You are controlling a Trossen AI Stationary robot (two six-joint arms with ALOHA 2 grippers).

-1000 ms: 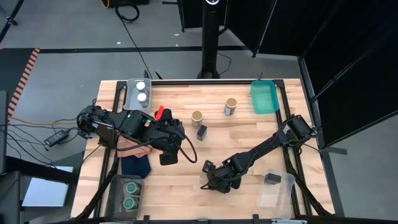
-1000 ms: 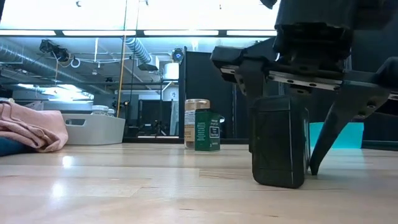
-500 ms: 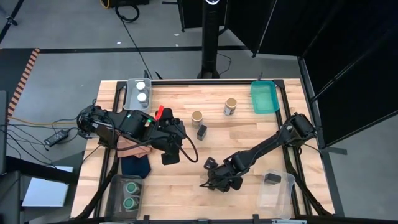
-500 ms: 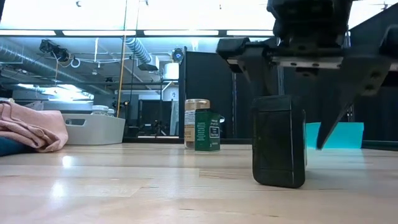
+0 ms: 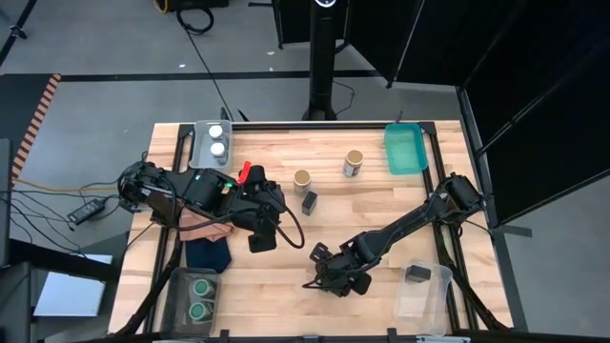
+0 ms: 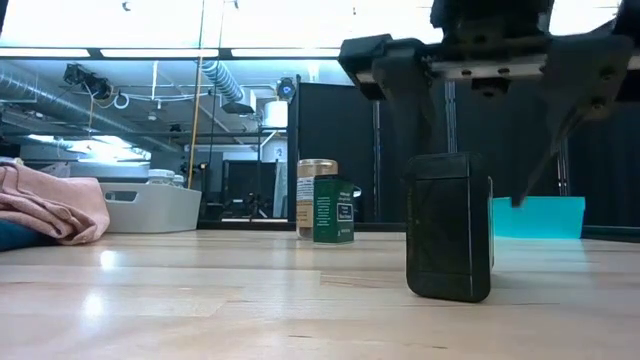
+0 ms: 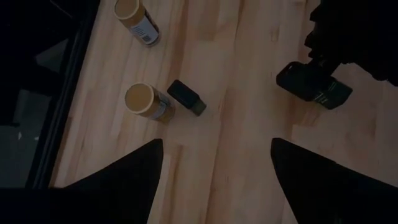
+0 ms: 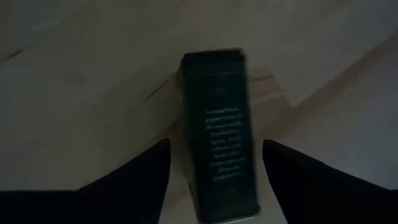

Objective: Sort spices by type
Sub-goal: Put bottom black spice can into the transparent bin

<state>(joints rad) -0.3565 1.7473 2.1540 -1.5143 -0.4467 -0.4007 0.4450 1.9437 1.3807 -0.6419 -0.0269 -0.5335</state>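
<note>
One black tin (image 6: 448,226) stands (upright) beneath the spread right gripper (image 6: 480,120).

pink cloth (image 5: 202,226) | navy cloth (image 5: 207,253) | teal tray (image 5: 405,150)

I work in a lab or workshop: exposed ceiling ducts (image 6: 215,80) at upper left, black partitions (image 5: 419,38) at upper right, cables (image 5: 57,205) trailing over bare floor.
</note>
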